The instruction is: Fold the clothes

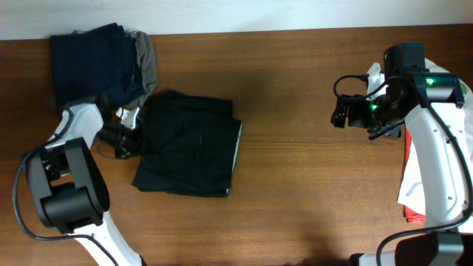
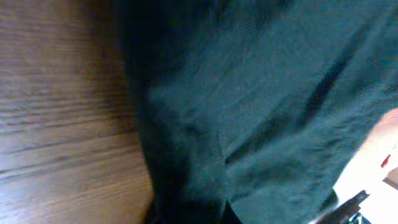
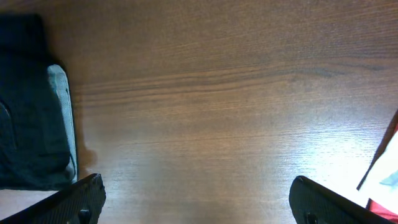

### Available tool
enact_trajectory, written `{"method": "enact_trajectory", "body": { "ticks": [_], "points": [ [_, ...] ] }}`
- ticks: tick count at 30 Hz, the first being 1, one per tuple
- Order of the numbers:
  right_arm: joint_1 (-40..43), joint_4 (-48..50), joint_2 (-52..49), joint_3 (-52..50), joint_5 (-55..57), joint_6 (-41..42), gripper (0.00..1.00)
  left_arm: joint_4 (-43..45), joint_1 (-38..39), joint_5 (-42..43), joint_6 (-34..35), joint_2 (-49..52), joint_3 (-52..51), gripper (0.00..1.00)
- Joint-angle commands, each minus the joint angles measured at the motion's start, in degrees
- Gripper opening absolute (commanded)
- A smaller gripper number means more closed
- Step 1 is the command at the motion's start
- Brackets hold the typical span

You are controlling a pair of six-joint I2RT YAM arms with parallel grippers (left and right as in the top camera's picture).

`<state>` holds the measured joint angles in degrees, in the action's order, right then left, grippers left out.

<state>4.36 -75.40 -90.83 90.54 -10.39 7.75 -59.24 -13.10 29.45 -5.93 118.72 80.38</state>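
1 folded black garment [image 1: 188, 146], flat on tabletop [image 1: 295, 185], left of centre. 1 dark pile [image 1: 96, 59], far-left corner. 1 white-and-red heap [image 1: 412, 198], right edge. 1 pair left fingers [image 1: 122, 139], at garment's left edge; closed, gripping it. 1 pair right fingers [image 3: 78, 200], spread wide, holding nothing.

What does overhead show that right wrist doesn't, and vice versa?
Overhead only: the navy pile at the far left, and the left gripper at the left edge of the black garment.
Right wrist only: that the right gripper is wide open with nothing between its jaws.
Both: the black garment, the table, and the red-and-white cloth at the right edge.
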Motion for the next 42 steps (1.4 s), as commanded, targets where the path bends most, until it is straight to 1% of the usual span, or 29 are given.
{"method": "enact_trajectory", "body": {
  "ticks": [1, 6, 11, 15, 18, 22, 27, 29, 31, 37, 42],
  "points": [
    [0.2, -0.1, 0.0, 0.5, 0.5, 0.5, 0.98, -3.2, 2.4, -1.0, 0.7, -0.2, 6.6, 0.01],
    [0.2, -0.1, 0.0, 0.5, 0.5, 0.5, 0.99, -3.4, 4.3, -1.0, 0.8, -4.2, 7.8, 0.01],
    [0.2, -0.1, 0.0, 0.5, 0.5, 0.5, 0.98, -2.5, 4.3, -1.0, 3.5, -10.1, 7.9, 0.01],
    [0.2, -0.1, 0.0, 0.5, 0.5, 0.5, 0.99, 3.0, 4.3, -1.0, 7.2, -16.1, 7.9, 0.01],
    [0.2, -0.1, 0.0, 0.5, 0.5, 0.5, 0.98, 8.4, 4.8, -1.7, 7.7, -18.2, 7.8, 0.01],
    [0.2, -0.1, 0.0, 0.5, 0.5, 0.5, 0.98, 14.4, 5.0, -5.4, 8.3, -17.5, 7.8, 0.01],
    [0.2, -0.1, 0.0, 0.5, 0.5, 0.5, 0.98, 23.6, 5.3, -5.7, 12.8, -16.7, 7.8, 0.01],
    [0.2, -0.1, 0.0, 0.5, 0.5, 0.5, 0.98, 27.0, 5.3, -7.9, 15.6, -16.7, 7.8, 0.01],
    [0.2, -0.1, 0.0, 0.5, 0.5, 0.5, 0.98, 29.9, 5.3, -9.3, 15.8, -16.7, 7.8, 0.01],
    [0.2, -0.1, 0.0, 0.5, 0.5, 0.5, 0.98, 35.7, 5.3, -9.4, 15.7, -15.9, 7.8, 0.01],
    [0.2, -0.1, 0.0, 0.5, 0.5, 0.5, 0.98, 36.6, 5.3, -10.3, 14.3, -12.0, 7.8, 0.01]
  ]
}}
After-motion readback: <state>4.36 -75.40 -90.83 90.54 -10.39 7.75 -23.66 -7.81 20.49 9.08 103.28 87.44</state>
